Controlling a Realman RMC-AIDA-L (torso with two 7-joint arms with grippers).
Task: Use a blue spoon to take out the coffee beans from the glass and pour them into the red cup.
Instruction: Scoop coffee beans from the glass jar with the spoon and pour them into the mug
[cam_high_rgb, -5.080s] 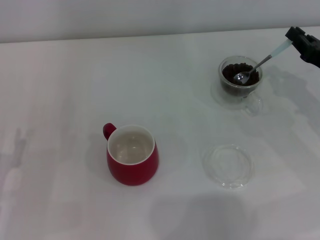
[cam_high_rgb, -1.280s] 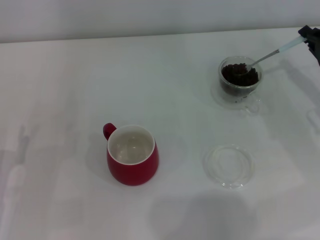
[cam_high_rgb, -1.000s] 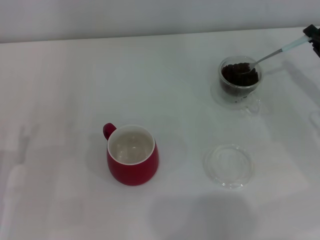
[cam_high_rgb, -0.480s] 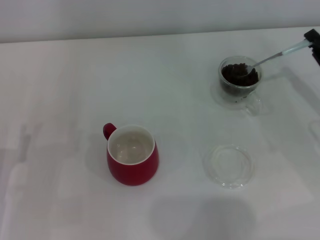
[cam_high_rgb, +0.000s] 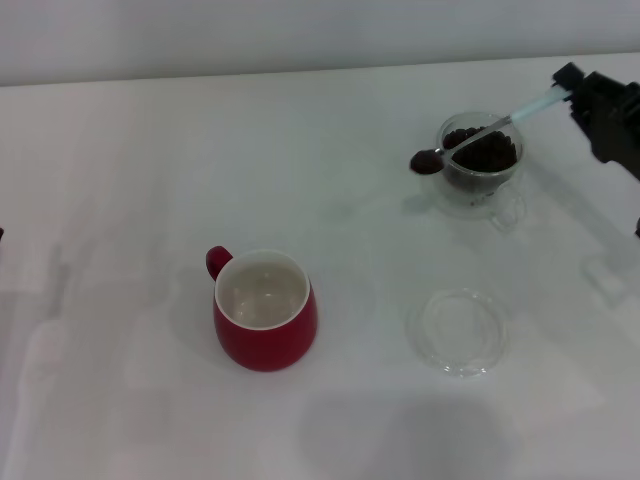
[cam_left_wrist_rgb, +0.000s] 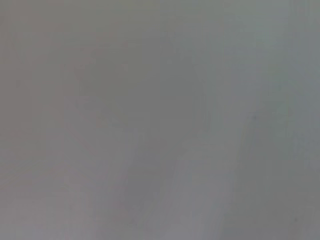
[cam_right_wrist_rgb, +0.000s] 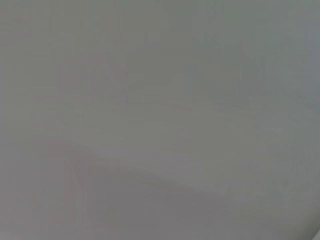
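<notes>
Right end effector (cam_high_rgb: 572, 84), clamped on the spoon (cam_high_rgb: 478, 136), has lifted a load of beans (cam_high_rgb: 425, 161) clear of the glass (cam_high_rgb: 481, 163); the red cup (cam_high_rgb: 264, 311) waits well apart, still empty.

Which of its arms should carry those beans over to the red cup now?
The right. Its gripper already holds the spoon, whose bowl, loaded with beans, is out of the glass on the side toward the red cup. The left arm is out of sight.
</notes>
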